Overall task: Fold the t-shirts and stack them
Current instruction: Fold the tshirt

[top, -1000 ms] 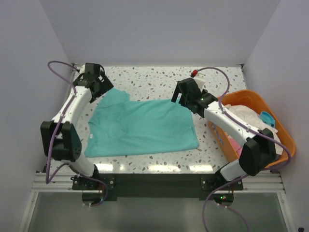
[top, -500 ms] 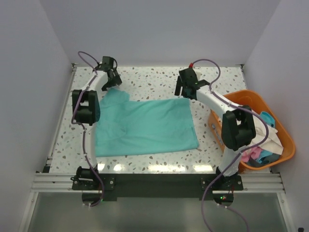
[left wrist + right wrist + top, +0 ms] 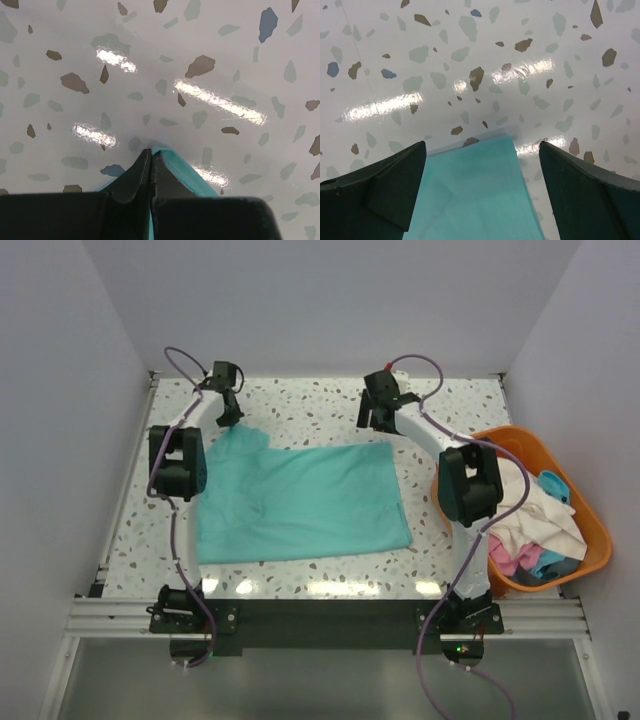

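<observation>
t-shirt [image 3: 181, 170] corner mostly hidden between pinched-together left jaws

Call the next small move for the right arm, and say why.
Probably lower the right gripper and close it on the teal t-shirt. Its fingers are open, with the shirt's far right corner lying flat between them, while the left gripper is shut on the cloth at the far left. With both pinched, the far edge could be folded over.
</observation>
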Available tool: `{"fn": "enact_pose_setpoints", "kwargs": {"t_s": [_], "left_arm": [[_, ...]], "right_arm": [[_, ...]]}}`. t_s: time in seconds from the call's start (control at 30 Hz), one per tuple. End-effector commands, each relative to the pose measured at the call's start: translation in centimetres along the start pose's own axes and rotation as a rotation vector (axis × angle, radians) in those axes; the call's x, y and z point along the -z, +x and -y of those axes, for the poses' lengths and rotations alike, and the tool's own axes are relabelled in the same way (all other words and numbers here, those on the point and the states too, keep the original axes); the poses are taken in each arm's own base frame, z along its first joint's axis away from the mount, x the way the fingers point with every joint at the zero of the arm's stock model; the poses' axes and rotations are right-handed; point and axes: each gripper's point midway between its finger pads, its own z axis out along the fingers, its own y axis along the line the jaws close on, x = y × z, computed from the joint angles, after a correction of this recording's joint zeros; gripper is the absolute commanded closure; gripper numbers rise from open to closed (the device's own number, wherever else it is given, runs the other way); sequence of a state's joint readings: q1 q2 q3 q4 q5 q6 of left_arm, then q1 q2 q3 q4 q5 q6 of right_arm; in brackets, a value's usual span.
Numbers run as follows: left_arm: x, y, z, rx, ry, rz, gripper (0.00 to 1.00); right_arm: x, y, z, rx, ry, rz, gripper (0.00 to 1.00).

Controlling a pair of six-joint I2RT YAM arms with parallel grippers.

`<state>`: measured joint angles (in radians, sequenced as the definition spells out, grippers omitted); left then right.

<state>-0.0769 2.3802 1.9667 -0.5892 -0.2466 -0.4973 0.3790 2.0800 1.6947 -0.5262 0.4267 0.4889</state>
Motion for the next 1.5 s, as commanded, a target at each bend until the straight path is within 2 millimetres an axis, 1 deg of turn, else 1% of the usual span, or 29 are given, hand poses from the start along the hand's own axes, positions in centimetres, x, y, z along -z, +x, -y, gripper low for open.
{"fn": "enact_pose_setpoints", "kwargs": {"t_s": [0.0, 0.03, 0.07, 0.13, 0.17, 0.27, 0.33, 0.37, 0.47, 0.5, 0.57, 0.6, 0.67, 0.7, 0.77, 0.8, 0.87, 0.9, 0.97, 1.0, 1.07, 1.1, 1.13, 1.2, 1.27, 1.33, 1.37, 1.43, 1.47], "left_arm": [[0.3, 2.2, 0.9, -0.086, 0.013, -0.049, 1.0], [0.5, 1.9, 1.0, -0.092, 0.015, -0.04, 1.0], [1.3, 1.4, 1.0, -0.088, 0.023, -0.024, 1.0], [2.0, 0.4, 1.2, -0.08, 0.036, 0.018, 1.0], [3.0, -0.2, 1.1, -0.072, 0.043, 0.036, 1.0], [4.8, -1.5, 1.4, -0.061, 0.071, 0.088, 1.0], [5.2, -1.4, 1.3, -0.062, 0.081, 0.094, 1.0], [5.8, -1.9, 1.4, -0.062, 0.091, 0.109, 1.0], [6.5, -2.0, 1.1, -0.069, 0.09, 0.118, 1.0], [6.7, -2.1, 1.2, -0.072, 0.094, 0.127, 1.0], [7.2, -2.1, 1.1, -0.078, 0.109, 0.143, 1.0], [7.4, -2.1, 1.1, -0.08, 0.114, 0.147, 1.0], [8.0, -2.1, 1.0, -0.087, 0.125, 0.157, 1.0], [8.2, -2.1, 0.9, -0.085, 0.128, 0.162, 1.0], [8.9, -2.2, 0.8, -0.088, 0.139, 0.172, 1.0], [9.2, -2.2, 0.9, -0.095, 0.148, 0.177, 1.0], [9.8, -2.2, 0.9, -0.094, 0.163, 0.189, 1.0], [10.0, -2.1, 1.0, -0.095, 0.172, 0.192, 1.0], [10.6, -1.9, 0.9, -0.094, 0.187, 0.197, 1.0], [10.7, -1.7, 0.8, -0.094, 0.19, 0.195, 1.0], [11.1, -1.5, 0.8, -0.098, 0.203, 0.196, 1.0], [11.3, -1.4, 0.8, -0.1, 0.207, 0.195, 1.0], [11.4, -1.2, 0.8, -0.101, 0.211, 0.193, 1.0], [11.7, -1.2, 0.7, -0.099, 0.211, 0.195, 1.0], [11.9, -1.0, 0.5, -0.1, 0.209, 0.196, 1.0], [12.0, -0.9, 0.4, -0.1, 0.207, 0.195, 1.0], [12.0, -0.9, 0.2, -0.1, 0.203, 0.195, 1.0], [12.1, -0.9, 0.2, -0.099, 0.203, 0.196, 1.0], [12.1, -0.9, 0.3, -0.102, 0.207, 0.195, 1.0]], "right_arm": [[-0.9, -1.9, -1.3, -0.016, -0.018, 0.022, 0.01], [-1.5, -1.8, -1.3, -0.013, -0.008, 0.014, 0.01], [-2.5, -1.1, -1.3, -0.005, 0.012, -0.007, 0.02], [-2.8, -1.3, -1.1, 0.001, 0.045, -0.017, 0.02], [-3.3, -0.6, -0.9, -0.005, 0.06, -0.034, 0.02], [-3.9, 0.9, -0.5, -0.004, 0.076, -0.062, 0.04], [-4.3, 1.4, -0.3, -0.001, 0.086, -0.071, 0.06], [-4.4, 1.7, -0.3, 0.002, 0.085, -0.077, 0.07], [-5.2, 2.4, -0.5, 0.02, 0.067, -0.088, 0.17], [-5.4, 2.9, -0.4, 0.027, 0.073, -0.099, 0.23], [-5.6, 3.3, 0.0, 0.038, 0.088, -0.107, 0.31], [-5.7, 3.5, 0.1, 0.038, 0.09, -0.108, 0.39], [-5.8, 3.9, 0.3, 0.043, 0.092, -0.115, 0.48], [-5.9, 4.1, 0.3, 0.046, 0.092, -0.118, 0.59], [-5.9, 4.2, 0.4, 0.051, 0.095, -0.121, 0.64], [-5.9, 4.2, 0.3, 0.053, 0.091, -0.118, 0.69], [-5.9, 4.0, 0.3, 0.056, 0.092, -0.116, 0.72], [-5.8, 4.0, 0.3, 0.056, 0.086, -0.118, 0.8], [-5.5, 3.9, 0.4, 0.06, 0.091, -0.119, 0.85], [-5.4, 3.9, 0.5, 0.06, 0.091, -0.115, 0.91], [-5.1, 3.5, 0.7, 0.068, 0.092, -0.102, 0.87], [-5.0, 3.3, 0.8, 0.072, 0.098, -0.098, 0.8], [-4.9, 2.9, 1.0, 0.085, 0.108, -0.087, 0.79], [-4.7, 2.4, 1.4, 0.101, 0.137, -0.08, 0.71], [-4.6, 1.6, 1.9, 0.126, 0.165, -0.068, 0.69], [-4.7, 1.9, 2.3, 0.142, 0.179, -0.084, 0.69], [-4.6, 2.4, 2.6, 0.15, 0.19, -0.103, 0.65], [-4.4, 2.8, 2.8, 0.153, 0.187, -0.111, 0.62], [-4.6, 3.6, 3.0, 0.158, 0.185, -0.126, 0.57]]}}
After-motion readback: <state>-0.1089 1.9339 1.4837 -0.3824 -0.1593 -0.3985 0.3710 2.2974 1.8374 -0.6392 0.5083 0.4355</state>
